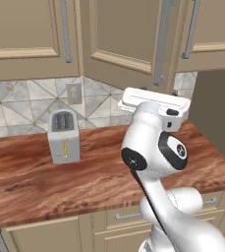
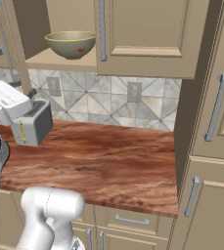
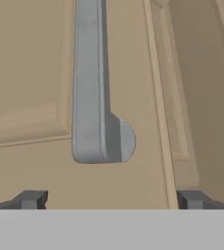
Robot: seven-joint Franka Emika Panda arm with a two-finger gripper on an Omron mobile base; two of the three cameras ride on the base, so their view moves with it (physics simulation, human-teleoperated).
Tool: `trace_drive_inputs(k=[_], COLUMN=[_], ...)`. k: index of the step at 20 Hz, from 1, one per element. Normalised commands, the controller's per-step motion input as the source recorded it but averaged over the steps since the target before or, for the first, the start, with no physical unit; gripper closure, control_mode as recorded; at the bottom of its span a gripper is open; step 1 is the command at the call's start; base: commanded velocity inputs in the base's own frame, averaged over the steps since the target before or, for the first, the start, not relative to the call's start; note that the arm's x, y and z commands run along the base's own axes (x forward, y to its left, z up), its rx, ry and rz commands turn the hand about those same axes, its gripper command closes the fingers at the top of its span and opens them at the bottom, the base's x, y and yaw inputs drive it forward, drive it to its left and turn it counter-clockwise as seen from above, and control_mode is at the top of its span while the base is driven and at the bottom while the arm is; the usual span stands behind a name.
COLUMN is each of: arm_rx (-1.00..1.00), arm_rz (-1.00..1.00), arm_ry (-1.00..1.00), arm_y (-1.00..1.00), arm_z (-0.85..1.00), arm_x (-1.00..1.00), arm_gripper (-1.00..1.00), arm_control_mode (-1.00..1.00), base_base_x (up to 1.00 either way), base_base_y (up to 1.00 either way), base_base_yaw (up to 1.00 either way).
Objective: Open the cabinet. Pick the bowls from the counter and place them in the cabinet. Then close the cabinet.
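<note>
The cabinet [image 2: 147,34] hangs above the counter [image 1: 45,182]. Its left door [image 1: 128,39] is swung out and its right door is closed. One deep olive-tan bowl [image 2: 70,44] stands on the beige shelf inside the open half. My gripper [image 3: 112,200] is open, with nothing between its dark fingertips [image 3: 33,199]. It faces the open door's panel just below the lower end of the grey bar handle [image 3: 96,122]. In the left base view my white hand [image 1: 155,102] sits right under that handle's end [image 1: 159,74].
A silver toaster [image 1: 64,137] stands on the counter by the tiled backsplash, left of my arm. A tall beige cabinet [image 2: 216,122] closes off the counter's right end. Drawer fronts [image 2: 133,219] run below. Another upper cabinet [image 1: 25,34] hangs at the left.
</note>
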Motion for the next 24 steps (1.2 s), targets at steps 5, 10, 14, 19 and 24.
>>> trace_drive_inputs(k=[5,10,14,19,24], arm_rx=[0.00,0.00,-0.03,-0.03,-0.02], arm_rz=[0.00,0.00,0.00,0.00,0.00], arm_ry=[-0.18,-0.12,-0.07,-0.05,-0.01], arm_y=[-0.24,-0.19,-0.01,-0.01,-0.05], arm_z=[0.02,0.05,0.03,0.03,0.00], arm_x=[0.79,0.88,0.97,0.96,0.99], arm_gripper=[-1.00,-1.00,-1.00,-1.00,-1.00], arm_control_mode=[-1.00,-1.00,-1.00,-1.00,-1.00], base_base_x=[0.00,0.00,0.00,0.00,0.00], base_base_y=[0.00,0.00,0.00,0.00,0.00], base_base_yaw=[0.00,0.00,0.00,0.00,0.00])
